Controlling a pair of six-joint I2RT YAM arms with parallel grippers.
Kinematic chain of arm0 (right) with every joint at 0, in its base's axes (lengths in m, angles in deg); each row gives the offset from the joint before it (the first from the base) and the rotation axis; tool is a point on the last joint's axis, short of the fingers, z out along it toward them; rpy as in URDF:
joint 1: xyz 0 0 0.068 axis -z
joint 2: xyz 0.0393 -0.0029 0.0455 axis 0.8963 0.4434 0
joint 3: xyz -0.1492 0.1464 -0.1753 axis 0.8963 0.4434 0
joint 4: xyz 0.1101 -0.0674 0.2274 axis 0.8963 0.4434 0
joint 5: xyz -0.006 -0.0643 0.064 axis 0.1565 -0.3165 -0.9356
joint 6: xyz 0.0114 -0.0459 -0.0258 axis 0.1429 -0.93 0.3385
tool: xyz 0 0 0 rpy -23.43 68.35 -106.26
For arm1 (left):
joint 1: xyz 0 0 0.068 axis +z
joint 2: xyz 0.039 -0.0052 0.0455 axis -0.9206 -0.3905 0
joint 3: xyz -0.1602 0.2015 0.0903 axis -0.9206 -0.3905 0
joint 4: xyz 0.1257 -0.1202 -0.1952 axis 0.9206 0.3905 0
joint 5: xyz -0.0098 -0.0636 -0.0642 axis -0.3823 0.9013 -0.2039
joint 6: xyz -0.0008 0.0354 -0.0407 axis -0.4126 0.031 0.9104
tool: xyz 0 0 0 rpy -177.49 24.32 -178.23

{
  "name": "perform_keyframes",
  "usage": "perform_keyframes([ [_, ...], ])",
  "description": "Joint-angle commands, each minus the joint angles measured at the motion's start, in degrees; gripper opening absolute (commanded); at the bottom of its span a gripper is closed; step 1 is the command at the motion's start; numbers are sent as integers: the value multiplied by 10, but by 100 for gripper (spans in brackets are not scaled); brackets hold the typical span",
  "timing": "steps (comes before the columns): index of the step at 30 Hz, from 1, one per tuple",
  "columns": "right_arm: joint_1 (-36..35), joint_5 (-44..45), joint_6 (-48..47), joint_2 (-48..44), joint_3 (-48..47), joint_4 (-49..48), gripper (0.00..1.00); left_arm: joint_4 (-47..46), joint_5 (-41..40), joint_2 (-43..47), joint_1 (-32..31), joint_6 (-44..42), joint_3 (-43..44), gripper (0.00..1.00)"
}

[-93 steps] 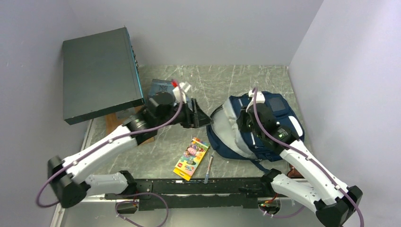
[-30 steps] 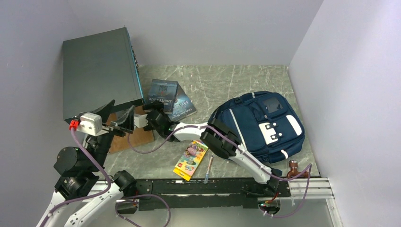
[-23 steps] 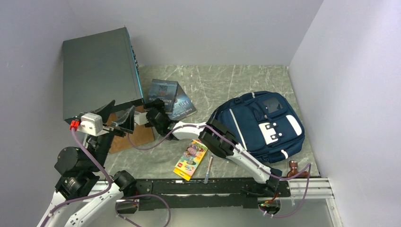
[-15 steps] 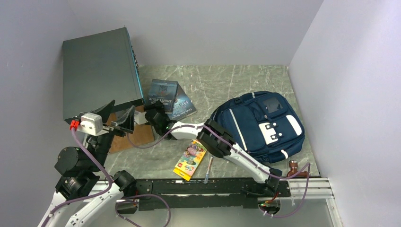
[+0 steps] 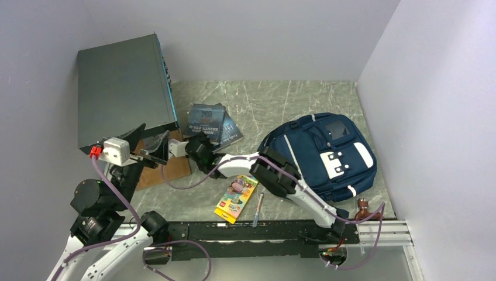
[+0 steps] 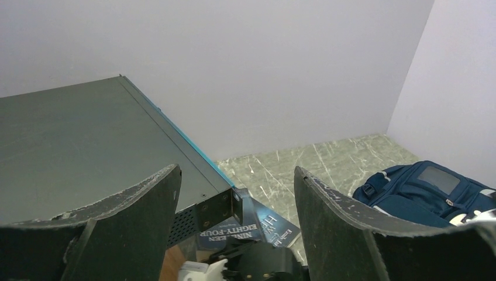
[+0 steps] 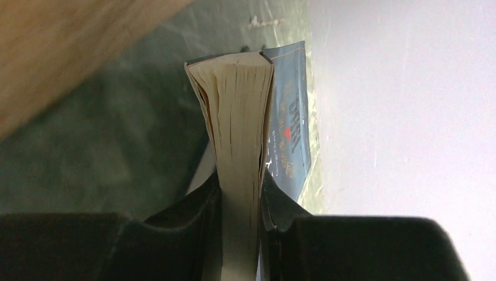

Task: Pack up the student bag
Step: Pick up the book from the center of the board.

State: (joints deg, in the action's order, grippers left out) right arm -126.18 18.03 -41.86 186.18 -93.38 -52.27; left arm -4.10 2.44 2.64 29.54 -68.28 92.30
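In the view from above, the large navy blue striped fabric student bag [image 5: 319, 155] lies flat on the green marbled counter [image 5: 281, 99], front pocket up, near the right wall. Whether its mouth is open cannot be told from here. The white right arm [image 5: 292, 187] stretches well to the left of the bag, its wrist turned sideways, and holds a blue-covered paperback [image 5: 206, 122] by the near edge, tilted up off a second dark book [image 5: 231, 133]. The bag therefore lies to the right of the right fingers and slightly nearer the bases, and this arm is much the closer of the two to it. A colourful flat crayon box [image 5: 237, 196] and a slim pen [image 5: 258, 209] lie just left of the bag's near corner. The left arm [image 5: 93, 202] stands reared up far to the left of the bag, at the near edge of the big dark grey-green flat box [image 5: 126, 91]. In the left wrist view, the left fingers [image 6: 117, 216] are spread wide with nothing between them, pointing towards the back wall, well left of the bag, which shows at the far right of that view. In the right wrist view, the right fingers [image 7: 199, 205] are clamped on the paperback's cream page block, one on each cover. Carrying the book over looks like a long rightward sweep for the right arm.
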Motion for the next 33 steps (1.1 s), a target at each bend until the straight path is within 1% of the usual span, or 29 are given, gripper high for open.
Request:
perform_keyframes([
  [1,-15,14,97,-167,121,-25,0,-16,1,-11,3,3,-4,75],
  [8,-20,-2,261,-391,331,-10,0,-21,-5,-16,6,4,-8,76],
  [12,-18,23,365,-524,424,22,0,-23,-3,-26,7,8,-11,76],
  [15,-4,30,466,-636,471,77,0,-22,6,-39,9,13,-12,77],
  [18,45,7,627,-757,510,163,0,-21,27,-59,11,19,-10,76],
  [19,74,-26,676,-792,519,197,0,-21,35,-66,12,19,-10,76],
  [21,148,-121,765,-869,538,250,0,-23,59,-85,14,39,-10,77],
  [24,255,-274,833,-951,555,296,0,-27,132,-123,21,42,-3,76],
  [28,371,-448,887,-986,531,365,0,-27,258,-204,38,74,21,76],
  [31,430,-572,939,-1000,523,360,0,-29,371,-268,43,134,44,75],
  [32,446,-605,963,-1004,523,350,0,-33,393,-287,43,149,49,73],
  [33,462,-625,993,-1006,522,341,0,-47,429,-302,43,182,51,72],
])
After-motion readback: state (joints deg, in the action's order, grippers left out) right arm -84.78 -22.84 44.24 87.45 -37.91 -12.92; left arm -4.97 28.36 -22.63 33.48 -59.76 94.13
